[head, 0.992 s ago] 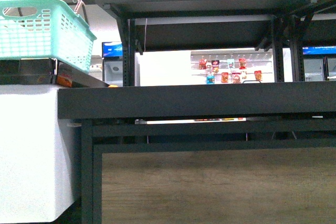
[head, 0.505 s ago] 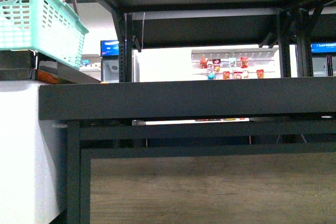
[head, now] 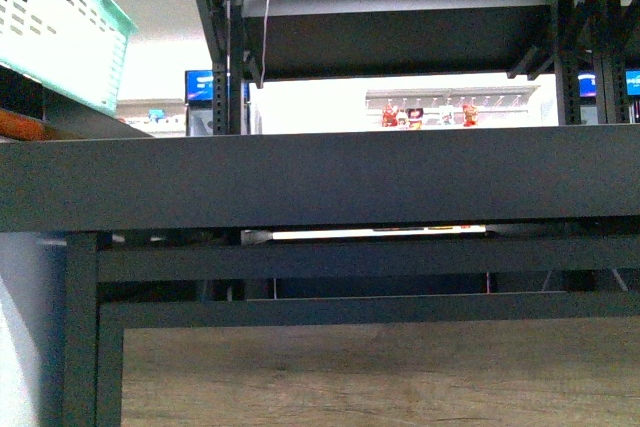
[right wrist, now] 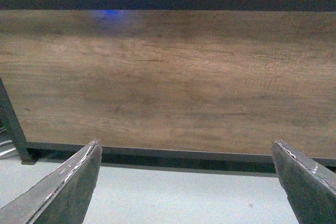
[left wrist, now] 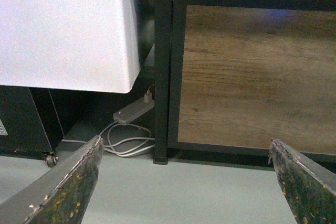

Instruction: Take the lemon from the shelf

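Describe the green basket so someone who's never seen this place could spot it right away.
Start at the big black shelf filling the front view. Left of its upright post, in the top left corner, is the basket, cut off by the picture's edge. It is mint-green slotted plastic, the only green thing among black metal and brown wood.

No text, brand, number or sign can be read in any view. Behind the large black metal rack (head: 320, 182), a blue lit panel (head: 199, 86) is seen, its markings blurred. Labels on the small red packets (head: 415, 115) on the far white shelving (head: 500, 99) are too small to be made out.
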Action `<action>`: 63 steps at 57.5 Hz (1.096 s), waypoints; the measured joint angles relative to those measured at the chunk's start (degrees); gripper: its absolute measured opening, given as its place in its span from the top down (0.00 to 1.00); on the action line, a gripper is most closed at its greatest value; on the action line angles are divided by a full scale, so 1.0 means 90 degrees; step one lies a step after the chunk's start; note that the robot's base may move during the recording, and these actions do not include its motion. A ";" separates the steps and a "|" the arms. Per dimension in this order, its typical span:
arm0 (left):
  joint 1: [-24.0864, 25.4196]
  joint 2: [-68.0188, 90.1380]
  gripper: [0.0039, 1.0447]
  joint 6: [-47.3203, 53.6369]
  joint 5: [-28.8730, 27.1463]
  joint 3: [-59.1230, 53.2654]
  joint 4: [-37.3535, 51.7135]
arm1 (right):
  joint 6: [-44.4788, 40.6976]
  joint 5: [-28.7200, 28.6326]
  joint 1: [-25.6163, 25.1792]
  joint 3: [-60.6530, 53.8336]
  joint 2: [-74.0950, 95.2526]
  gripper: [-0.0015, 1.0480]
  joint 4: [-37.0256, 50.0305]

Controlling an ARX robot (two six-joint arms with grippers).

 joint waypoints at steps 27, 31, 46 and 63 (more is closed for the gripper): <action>0.0000 0.0000 0.07 0.0000 0.0002 0.0000 0.0000 | 0.0000 -0.0002 0.0000 0.0000 -0.0002 0.07 0.0000; 0.0000 0.0000 0.07 0.0000 0.0000 0.0000 0.0000 | 0.0000 0.0000 0.0000 0.0000 0.0000 0.07 0.0000; 0.0002 -0.0002 0.07 0.0000 0.0002 0.0000 0.0000 | 0.0000 0.0002 0.0000 0.0000 0.0000 0.07 0.0000; 0.0000 0.0000 0.07 0.0000 0.0002 0.0000 0.0000 | 0.0000 0.0000 0.0000 0.0000 0.0000 0.07 -0.0002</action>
